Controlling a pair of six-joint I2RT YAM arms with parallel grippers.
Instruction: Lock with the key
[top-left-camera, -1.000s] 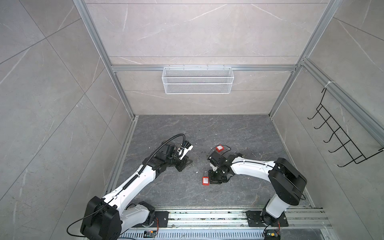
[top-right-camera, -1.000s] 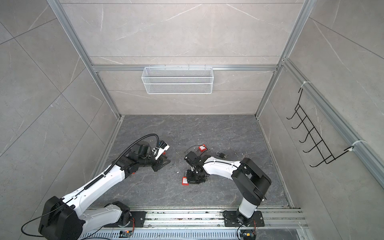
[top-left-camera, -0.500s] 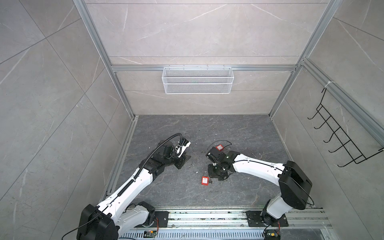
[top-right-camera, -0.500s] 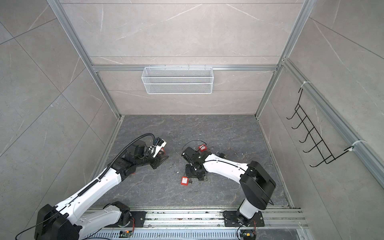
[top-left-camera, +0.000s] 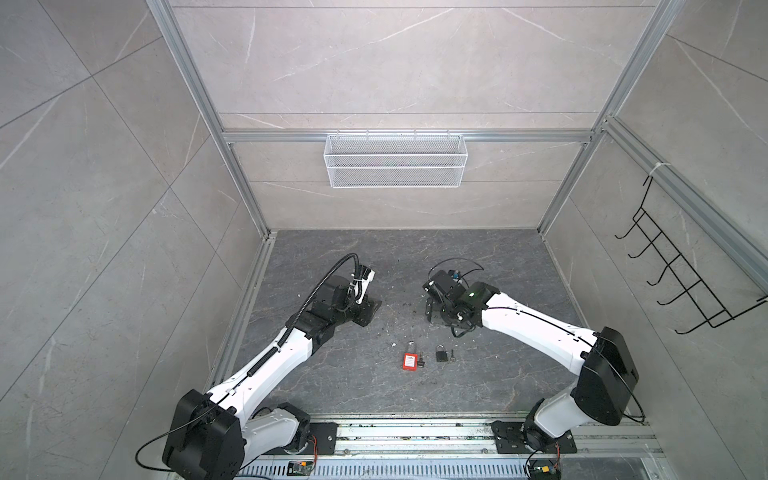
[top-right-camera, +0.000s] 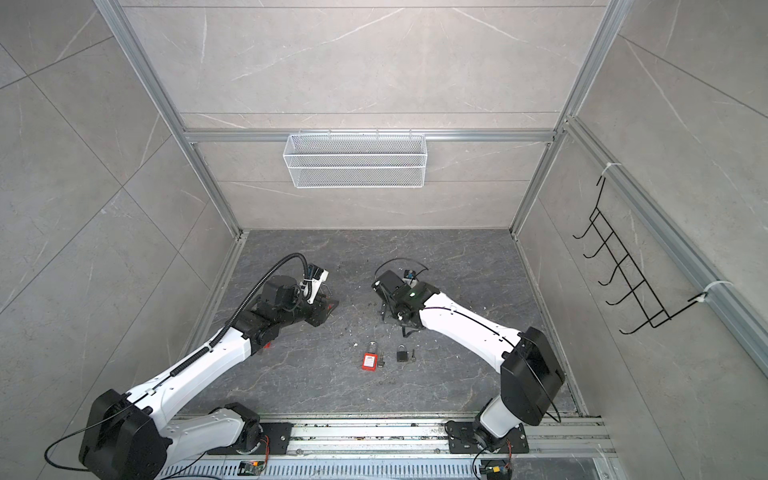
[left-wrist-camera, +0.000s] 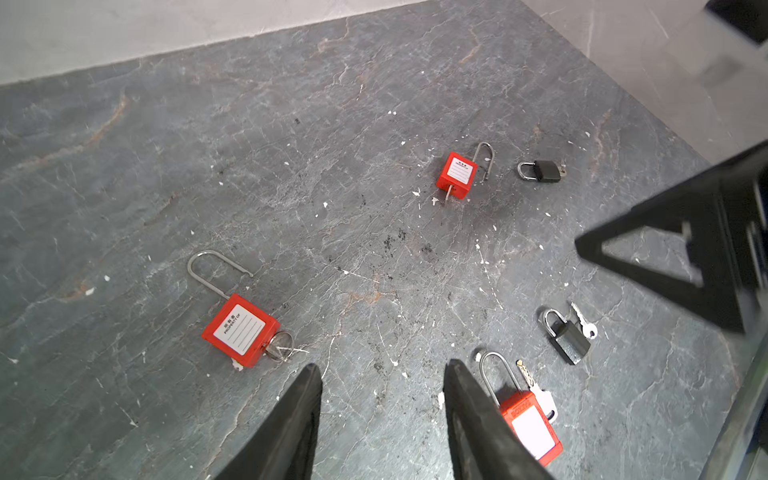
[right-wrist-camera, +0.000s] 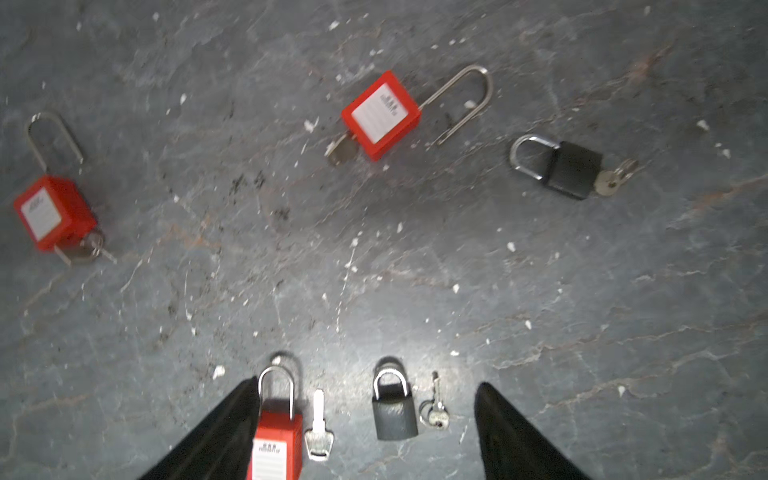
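Left arm (top-left-camera: 272, 360) and right arm (top-left-camera: 536, 324) reach in over the counter (top-left-camera: 353, 388), wrists bent downward. Left jaws partly apart, right jaws wide apart; neither holds anything. Red padlock (top-left-camera: 410, 360) lies flat near the front, between the arms, shackle toward the back wall. Loose key (right-wrist-camera: 318, 432) just beside it, parallel, blade the same way.

Red padlock (top-right-camera: 369, 360) on dark floor (top-right-camera: 457, 257), key (top-right-camera: 380, 363) just right of it, black padlock (top-right-camera: 402, 355) near, small key (top-right-camera: 412, 354) beside it, left gripper (top-right-camera: 326, 309) and right gripper (top-right-camera: 385, 311) farther back, wire basket (top-right-camera: 355, 160) on back wall (top-right-camera: 357, 62).
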